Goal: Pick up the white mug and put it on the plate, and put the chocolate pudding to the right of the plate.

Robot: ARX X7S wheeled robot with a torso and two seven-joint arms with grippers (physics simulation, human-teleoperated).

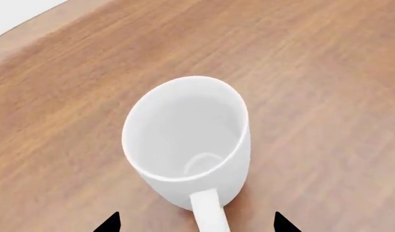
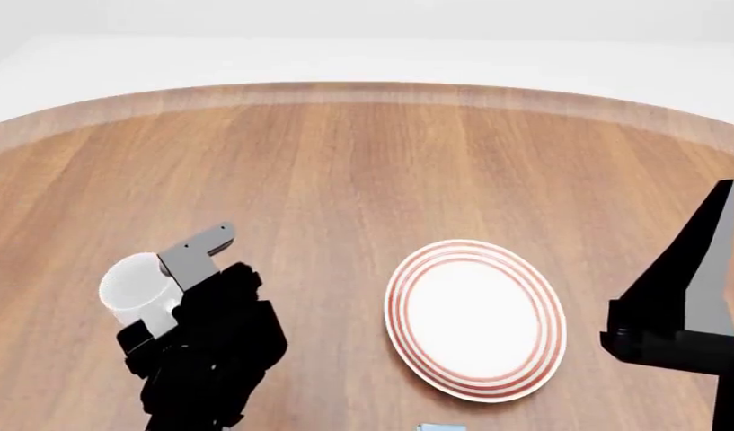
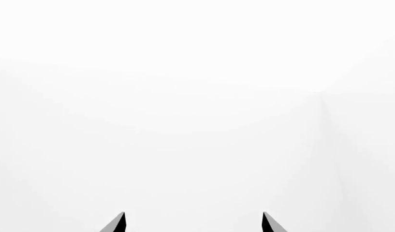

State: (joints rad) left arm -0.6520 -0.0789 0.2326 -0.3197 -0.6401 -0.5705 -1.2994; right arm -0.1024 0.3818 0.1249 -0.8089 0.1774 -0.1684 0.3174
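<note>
The white mug [image 1: 184, 140] stands upright on the wooden table [image 1: 300, 58], its handle pointing toward my left gripper [image 1: 197, 223]. The gripper is open, its two black fingertips [image 1: 110, 223] spread either side of the handle without touching it. In the head view the mug [image 2: 133, 289] is at the left, partly hidden behind my left arm. The plate [image 2: 474, 319], white with red rings, lies empty at centre right. A small light blue corner at the bottom edge may be the chocolate pudding [image 2: 441, 427]. My right gripper [image 3: 193, 222] is open, empty, facing blank white.
The round wooden table's far edge [image 2: 367, 90] curves across the back. My right arm [image 2: 685, 305] hangs raised at the right edge, beside the plate.
</note>
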